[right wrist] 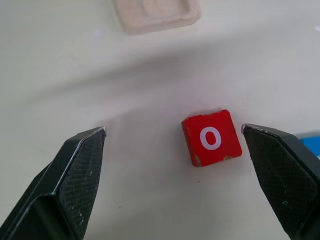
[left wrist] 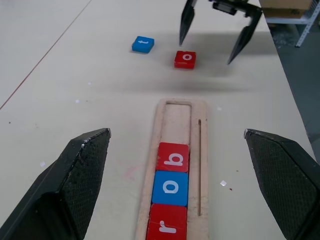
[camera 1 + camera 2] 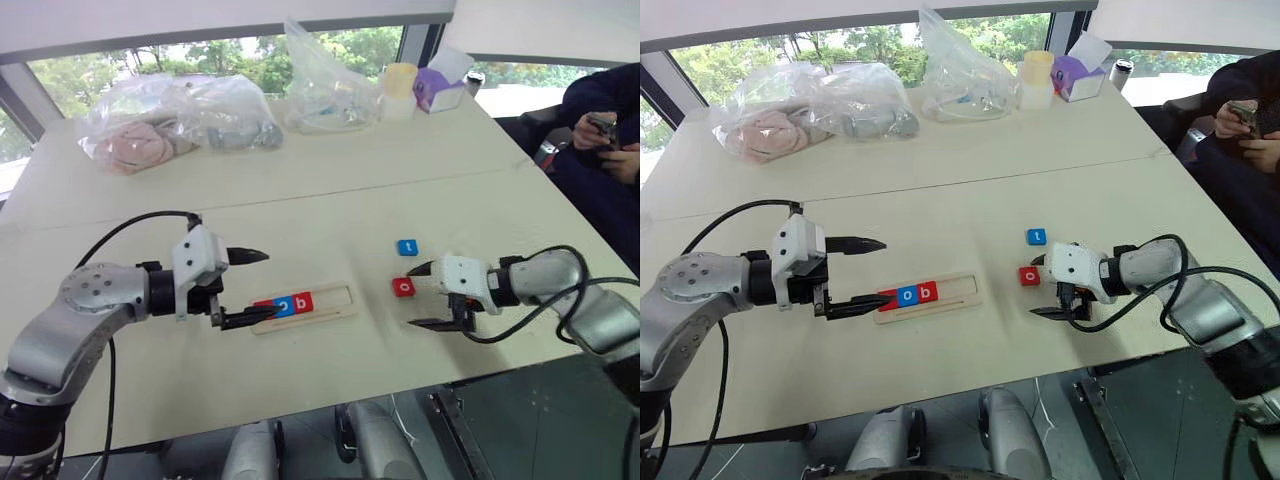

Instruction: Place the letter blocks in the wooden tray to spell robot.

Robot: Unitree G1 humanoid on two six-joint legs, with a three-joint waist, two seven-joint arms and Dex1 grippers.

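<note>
right wrist view: red o block (image 1: 212, 138) between spread fingers (image 1: 75, 175).

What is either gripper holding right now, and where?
Nothing. The right gripper is open around the red o block without touching it; the left gripper is open over the wooden tray.

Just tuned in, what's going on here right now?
The wooden tray already holds r, o and b. The red o block and the blue t block lie loose on the table. The right gripper, open, brackets the red o without gripping it. The left gripper is open at the tray's filled end.
</note>
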